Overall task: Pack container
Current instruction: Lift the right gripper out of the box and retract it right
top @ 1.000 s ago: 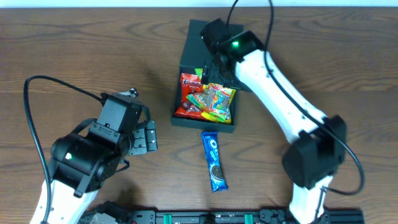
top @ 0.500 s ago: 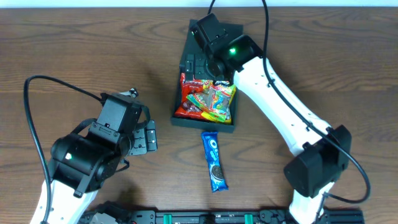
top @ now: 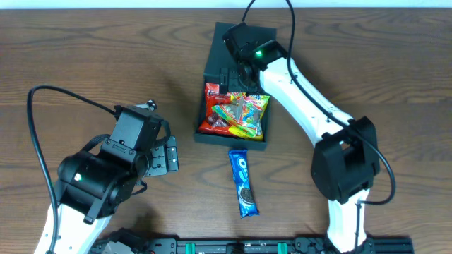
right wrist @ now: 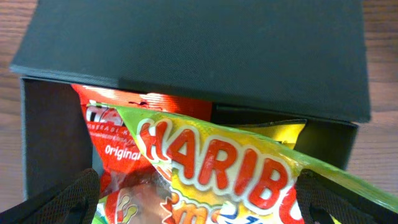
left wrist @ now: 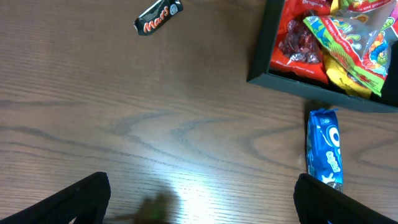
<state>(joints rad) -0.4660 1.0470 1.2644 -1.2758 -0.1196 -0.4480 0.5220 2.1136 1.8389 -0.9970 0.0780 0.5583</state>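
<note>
1. Overhead: container (top: pixel 229 143) centre-far holds sweets bag (top: pixel 244 113), red packet (top: pixel 212 106); right gripper (top: pixel 238 70) over its far end; blue biscuit packet (top: pixel 244 182) just nearer.
2. Left wrist: left gripper (left wrist: pixel 202 199) wide, empty; chocolate bar (left wrist: pixel 158 17) far-left.
3. Right wrist: jaws wide, empty; lid (right wrist: pixel 199 56) folded back beyond packets.

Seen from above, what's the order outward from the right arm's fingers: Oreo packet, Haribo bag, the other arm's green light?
1. Haribo bag, in the container, right by them.
2. Oreo packet, lying outside the container.
3. Left arm's green light, far across.
</note>
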